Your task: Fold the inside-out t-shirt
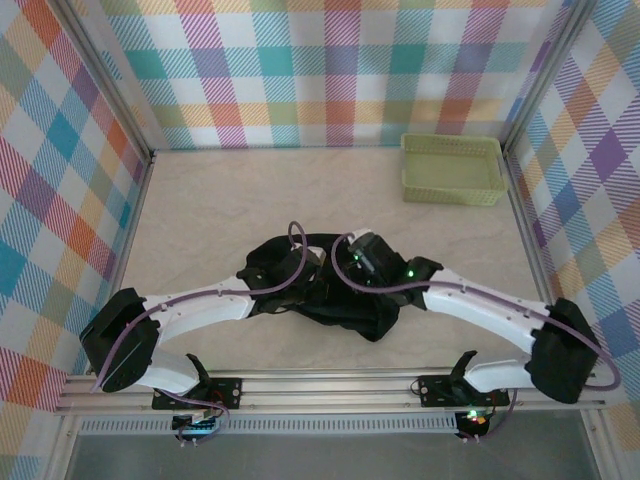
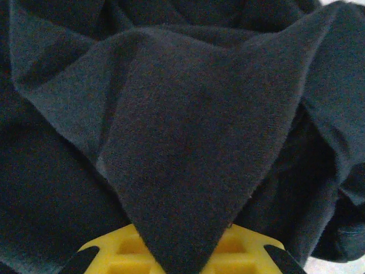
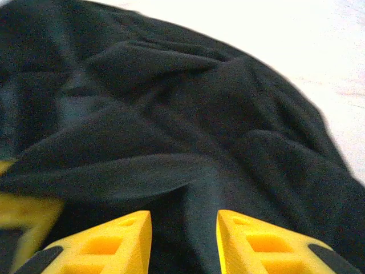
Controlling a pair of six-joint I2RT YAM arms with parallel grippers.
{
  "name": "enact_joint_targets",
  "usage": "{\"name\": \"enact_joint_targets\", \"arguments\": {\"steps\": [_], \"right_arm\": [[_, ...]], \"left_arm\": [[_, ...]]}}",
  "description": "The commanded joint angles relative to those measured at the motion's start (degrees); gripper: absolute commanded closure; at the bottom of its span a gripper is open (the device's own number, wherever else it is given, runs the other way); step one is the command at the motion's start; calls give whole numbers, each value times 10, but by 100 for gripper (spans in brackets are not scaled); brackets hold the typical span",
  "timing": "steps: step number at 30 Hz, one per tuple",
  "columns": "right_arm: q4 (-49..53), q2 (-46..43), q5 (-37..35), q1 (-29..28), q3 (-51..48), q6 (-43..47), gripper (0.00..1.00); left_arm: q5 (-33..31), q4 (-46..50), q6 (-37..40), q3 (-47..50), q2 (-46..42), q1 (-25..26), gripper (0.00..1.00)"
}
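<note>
The inside-out t-shirt (image 1: 330,300) is a crumpled black heap on the table just in front of both arms. My left gripper (image 1: 300,266) reaches into its middle. In the left wrist view a pointed fold of the shirt (image 2: 188,142) runs down between the yellow fingers (image 2: 114,246) of the left gripper (image 2: 181,248), which is shut on it. My right gripper (image 1: 362,256) hangs over the heap's upper right part. Its yellow fingers (image 3: 114,242) stand apart, and the right gripper (image 3: 183,228) is open over a ridge of the shirt (image 3: 171,114).
A pale green plastic basket (image 1: 452,168) stands at the back right of the table (image 1: 220,210). Checked walls close in the left, back and right sides. A blurred yellow shape (image 3: 23,216) shows at the left edge of the right wrist view.
</note>
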State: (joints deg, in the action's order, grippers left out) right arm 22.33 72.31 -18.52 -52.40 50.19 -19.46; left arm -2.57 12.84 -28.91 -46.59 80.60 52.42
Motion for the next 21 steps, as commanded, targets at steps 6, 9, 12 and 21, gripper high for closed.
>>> {"name": "enact_joint_targets", "arguments": {"steps": [6,9,12,21], "right_arm": [[-87,5,96,-26,-52,-83,67],[-121,42,101,-26,-49,-86,67],[-140,72,90,-26,-43,-75,66],[-208,135,85,-15,-39,-50,60]], "left_arm": [[-20,-26,-5,22,-25,5,85],[-24,-24,-6,23,-29,5,85],[-28,-24,-6,26,-30,5,84],[-24,-26,-10,25,-33,5,84]]}}
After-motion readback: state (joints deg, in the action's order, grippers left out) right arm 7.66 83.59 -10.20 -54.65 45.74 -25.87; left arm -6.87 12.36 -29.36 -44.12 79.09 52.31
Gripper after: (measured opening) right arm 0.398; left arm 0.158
